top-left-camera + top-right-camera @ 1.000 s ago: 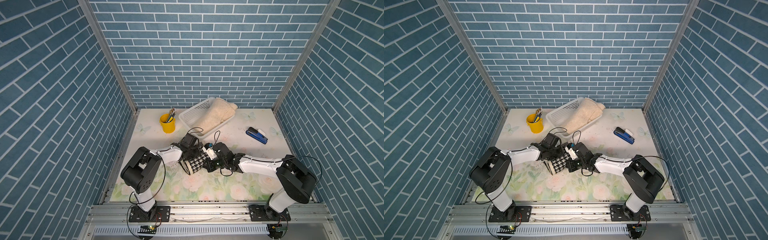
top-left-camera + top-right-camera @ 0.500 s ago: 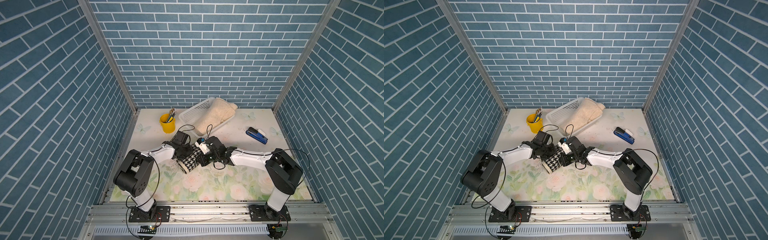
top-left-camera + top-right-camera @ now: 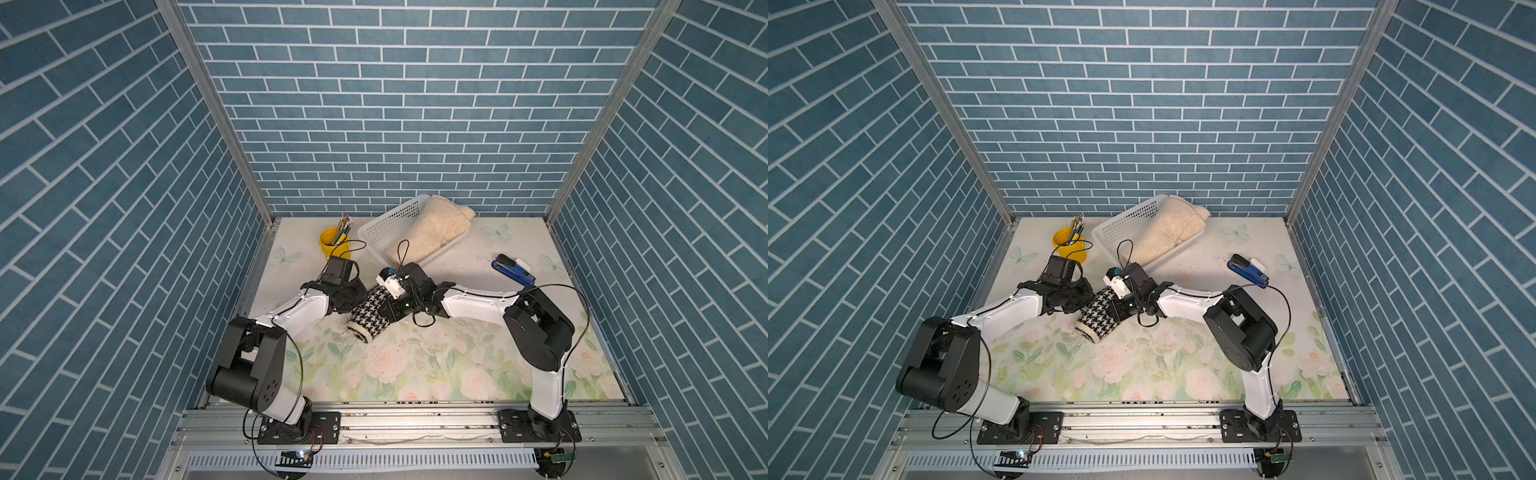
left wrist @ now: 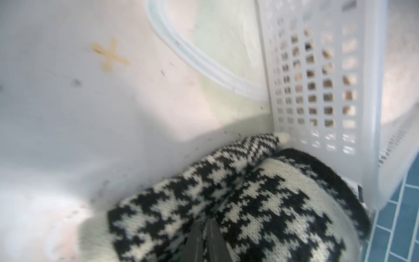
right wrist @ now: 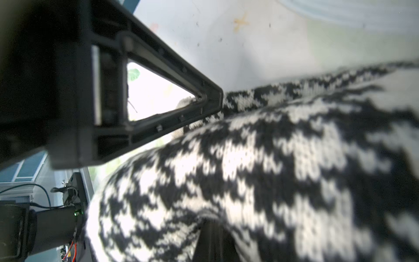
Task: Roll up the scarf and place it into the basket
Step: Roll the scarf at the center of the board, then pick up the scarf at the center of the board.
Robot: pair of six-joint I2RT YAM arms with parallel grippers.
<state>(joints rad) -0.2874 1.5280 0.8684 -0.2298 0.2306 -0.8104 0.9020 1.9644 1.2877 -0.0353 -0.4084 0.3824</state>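
Scarf (image 3: 371,309) is rolled into a fat, short cylinder of black-and-white houndstooth knit with cream ribbed ends. It is held between the two arms over the counter (image 3: 415,365), just in front of the basket (image 3: 386,224). Whether its lower end touches the counter cannot be told.

Left gripper (image 4: 204,226) has its fingers pinched nearly together on a fold of knit. Right gripper (image 3: 390,306) is also clamped into the roll from the opposite side, fingers buried in the fabric.

Handling judgement: the scarf is light, soft and squashy, not slippery, but the roll will likely unwind if only the outer layer is held. It is better gripped deep at both ends, through several layers.

The basket is thin white plastic with grid-perforated walls and a flared rim, stiff and light, so it could slide if bumped. A beige fuzzy cloth (image 3: 432,224) already fills much of it, leaving little room.

Yellow bucket (image 3: 332,245) sits right behind the left gripper; blue stapler (image 3: 513,270) sits well clear.
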